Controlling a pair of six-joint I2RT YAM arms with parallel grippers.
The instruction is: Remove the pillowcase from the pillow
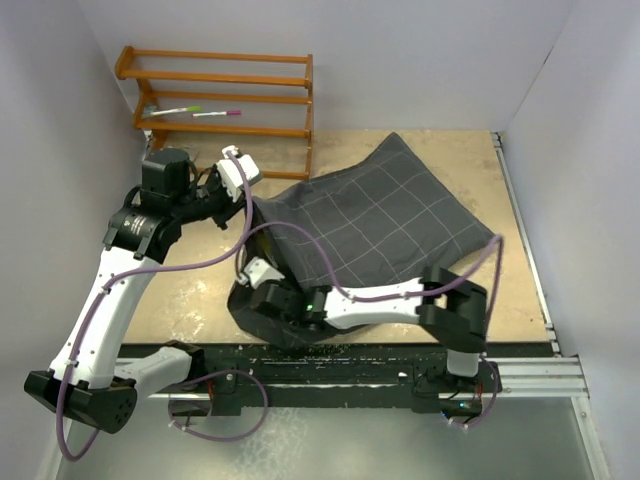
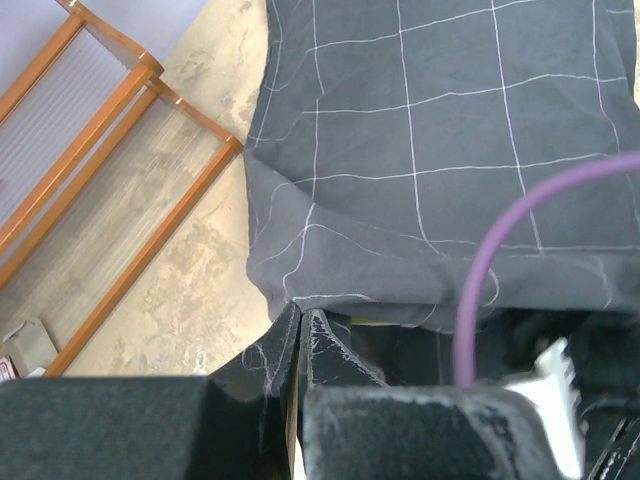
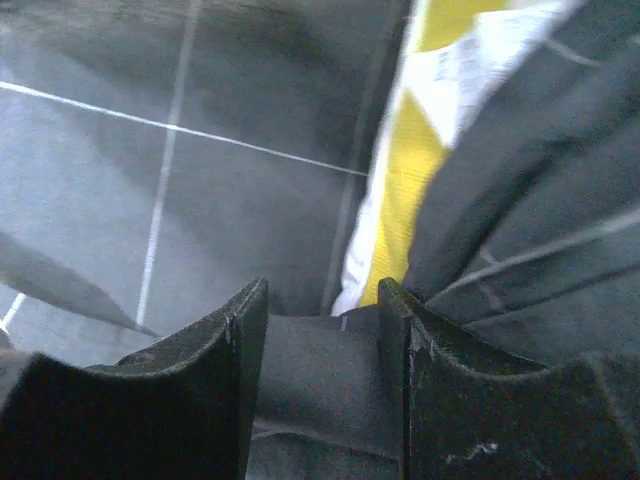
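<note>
Left fingers (image 2: pixel 262 365) clench the 9 o'clock hem of the pillowcase (image 1: pixel 390 220) at mid-bench (image 1: pixel 480 170), I can't tell whether my right fingers (image 3: pixel 200 380) grip their fold, and catching the pillow (image 3: pixel 410 150) beneath would drag both.

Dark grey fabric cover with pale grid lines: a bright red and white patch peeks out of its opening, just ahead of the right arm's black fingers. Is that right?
Not quite. The patch is yellow and white, not red. The right wrist view shows it peeking out of the dark grey, grid-lined fabric pillowcase, just ahead of the right gripper.
</note>
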